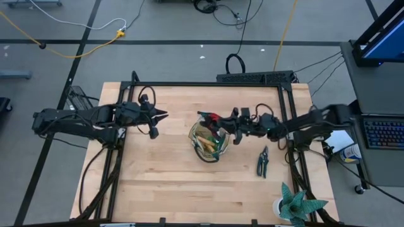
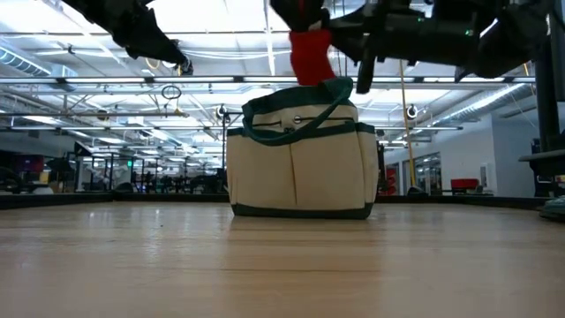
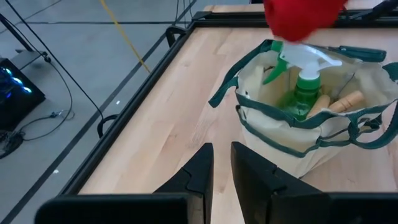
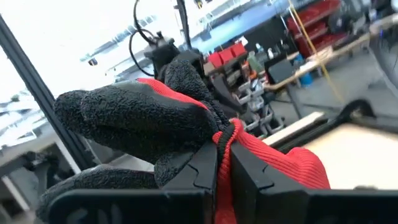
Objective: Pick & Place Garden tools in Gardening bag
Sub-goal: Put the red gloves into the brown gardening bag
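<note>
The tan gardening bag [image 1: 208, 140] with dark green trim stands on its base at the table's middle. A green spray bottle [image 3: 303, 87] and wooden tool handles [image 3: 341, 102] stick up inside it. My right gripper [image 1: 218, 123] is shut on a red and black glove [image 4: 168, 124] over the bag's far rim. My left gripper [image 1: 163, 115] hovers left of the bag, its fingers nearly together and empty [image 3: 222, 165]. Green-handled pruning shears [image 1: 262, 161] lie flat on the table right of the bag. My right gripper pinches a bunched fold of the glove [image 4: 225, 140] between its two fingers, where the black palm coating meets the red knit. The fingers reach level from the table's right. The glove is lifted clear, and its red cuff hangs [image 2: 309, 55] above the bag's rim.
A spiky green plant in a white pot [image 1: 294, 205] stands at the near right corner. A keyboard [image 1: 385, 133] and a desk lie beyond the right edge. Bare wood stretches in front of the bag.
</note>
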Motion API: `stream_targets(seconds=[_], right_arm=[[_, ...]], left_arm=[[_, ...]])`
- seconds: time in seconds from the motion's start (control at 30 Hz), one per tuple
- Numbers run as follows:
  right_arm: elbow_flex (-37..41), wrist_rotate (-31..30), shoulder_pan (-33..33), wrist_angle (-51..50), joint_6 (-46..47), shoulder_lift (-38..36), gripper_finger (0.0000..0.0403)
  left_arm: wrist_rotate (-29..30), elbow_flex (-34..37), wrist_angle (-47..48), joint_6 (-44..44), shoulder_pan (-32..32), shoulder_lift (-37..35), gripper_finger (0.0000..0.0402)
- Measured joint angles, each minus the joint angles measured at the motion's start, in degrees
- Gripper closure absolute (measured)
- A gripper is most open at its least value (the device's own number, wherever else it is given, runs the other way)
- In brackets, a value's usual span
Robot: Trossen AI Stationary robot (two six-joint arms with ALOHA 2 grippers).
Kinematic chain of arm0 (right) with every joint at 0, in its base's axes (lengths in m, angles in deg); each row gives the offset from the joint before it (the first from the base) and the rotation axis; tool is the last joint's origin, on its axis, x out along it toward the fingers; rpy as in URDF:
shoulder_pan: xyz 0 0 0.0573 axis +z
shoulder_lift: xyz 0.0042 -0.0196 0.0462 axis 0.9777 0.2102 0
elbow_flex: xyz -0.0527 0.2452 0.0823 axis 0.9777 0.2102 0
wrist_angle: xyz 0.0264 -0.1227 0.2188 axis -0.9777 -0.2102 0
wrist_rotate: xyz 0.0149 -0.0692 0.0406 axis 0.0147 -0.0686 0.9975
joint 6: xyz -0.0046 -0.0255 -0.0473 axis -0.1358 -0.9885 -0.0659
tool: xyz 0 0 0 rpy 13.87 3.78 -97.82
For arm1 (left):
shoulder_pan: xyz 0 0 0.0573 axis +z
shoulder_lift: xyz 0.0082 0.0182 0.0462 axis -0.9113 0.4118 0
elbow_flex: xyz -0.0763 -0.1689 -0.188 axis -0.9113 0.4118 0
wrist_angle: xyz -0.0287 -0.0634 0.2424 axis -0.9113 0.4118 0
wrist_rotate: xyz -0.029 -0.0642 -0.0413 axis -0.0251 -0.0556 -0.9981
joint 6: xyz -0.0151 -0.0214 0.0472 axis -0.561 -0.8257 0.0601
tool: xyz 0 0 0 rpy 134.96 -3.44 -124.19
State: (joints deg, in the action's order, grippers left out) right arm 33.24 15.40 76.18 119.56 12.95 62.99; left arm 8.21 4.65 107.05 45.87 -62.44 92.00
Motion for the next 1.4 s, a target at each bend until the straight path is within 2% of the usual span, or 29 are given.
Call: stream_targets(seconds=[0.17, 0.33, 0.47, 0.63, 0.87, 0.93, 1.07, 1.2, 1.4], right_arm=[[-4.22, 0.66, 0.86, 2.50, 2.59, 6.35, 0.0390], [-9.38, 2.82, 2.13, -3.78, 1.49, 11.09, 0.0390], [-9.46, -1.39, 2.60, -8.11, 2.19, 11.51, 0.0390], [-9.46, -1.50, 3.42, -11.16, 2.62, 10.39, 0.0390], [-9.46, -1.89, 3.79, -19.56, 4.02, 10.36, 0.0387], [-9.50, -3.99, 3.86, -20.94, 2.22, 10.36, 0.0380], [-9.50, -9.39, 3.77, -20.88, -1.18, 10.35, 0.0359], [-9.46, -13.63, 3.22, -24.22, -2.33, 9.04, 0.0343], [-9.43, -14.80, 3.05, -25.72, -3.46, 8.32, 0.0331]], left_arm=[[-2.19, 0.00, -4.62, -0.52, 0.00, 1.89, 0.0341], [-8.24, -0.07, -11.27, -1.12, -0.02, 7.24, 0.0341], [-8.21, -0.05, -15.18, -7.70, 0.25, 12.56, 0.0341], [-10.29, 0.00, -20.22, -17.14, 1.40, 19.68, 0.0341], [-13.78, -0.02, -27.35, -21.73, 1.66, 27.93, 0.0341], [-14.34, 0.00, -28.50, -21.62, 1.66, 29.20, 0.0341], [-15.56, 0.00, -28.77, -21.57, 1.66, 29.26, 0.0341], [-17.71, 0.01, -28.83, -20.89, 1.55, 26.19, 0.0341], [-18.24, -0.09, -31.53, -17.05, -0.15, 20.89, 0.0341]])
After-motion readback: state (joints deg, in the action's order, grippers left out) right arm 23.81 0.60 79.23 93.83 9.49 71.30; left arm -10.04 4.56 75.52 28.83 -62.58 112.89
